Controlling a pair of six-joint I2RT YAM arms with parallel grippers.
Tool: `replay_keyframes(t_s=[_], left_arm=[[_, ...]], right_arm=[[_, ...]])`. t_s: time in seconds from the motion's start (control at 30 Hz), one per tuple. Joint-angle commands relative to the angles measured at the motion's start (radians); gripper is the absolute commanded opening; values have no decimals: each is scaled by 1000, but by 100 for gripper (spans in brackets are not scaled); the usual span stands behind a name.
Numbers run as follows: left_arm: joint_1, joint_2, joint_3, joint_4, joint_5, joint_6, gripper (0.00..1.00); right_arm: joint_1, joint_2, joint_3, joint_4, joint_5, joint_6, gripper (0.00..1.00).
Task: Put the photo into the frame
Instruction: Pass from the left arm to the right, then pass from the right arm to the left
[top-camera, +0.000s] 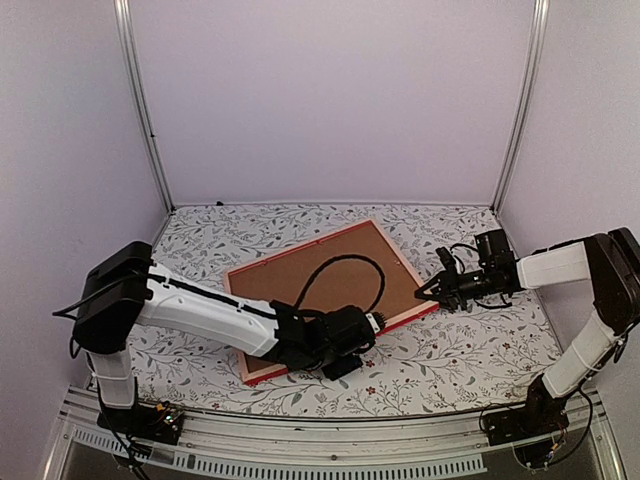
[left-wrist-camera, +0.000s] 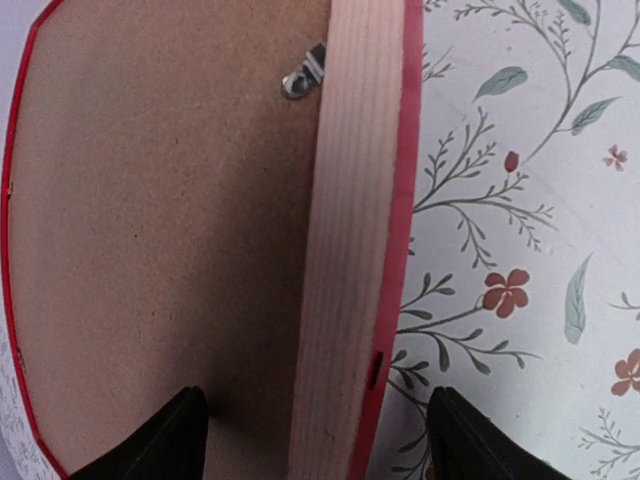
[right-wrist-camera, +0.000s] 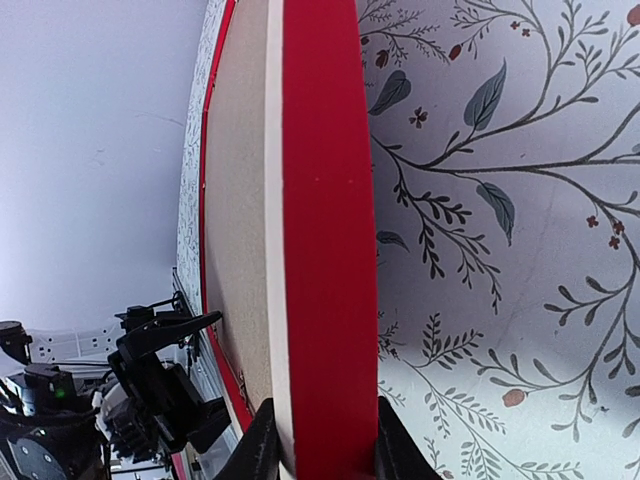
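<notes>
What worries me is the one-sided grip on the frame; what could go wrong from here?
The right gripper pinches the frame at one edge only, while the left gripper straddles the near rail with jaws open; lifting could make it swing or slip. A black cable loops over the backing board and might snag or drag it.

No text, label, brand, number or sign can be read in any view, neither on the frame (left-wrist-camera: 345, 250), its board (left-wrist-camera: 160, 220), nor the flower-printed tabletop (top-camera: 460, 350).
</notes>
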Motion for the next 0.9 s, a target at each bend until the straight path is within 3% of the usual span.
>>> replay_keyframes(t_s=[0.0, 0.27, 0.5, 0.87], left_arm=[[-37, 74, 41, -50, -263, -16, 80], [-41, 118, 71, -85, -476, -23, 80], [-41, 94, 73, -92, -483, 3, 58], [-41, 18, 61, -84, -455, 33, 36]], right_arm=[[0, -50, 49, -51, -64, 31, 16], [0, -54, 65, -92, -65, 21, 20], [1, -44, 81, -108, -49, 13, 26], [0, -23, 116, -144, -32, 0, 44]])
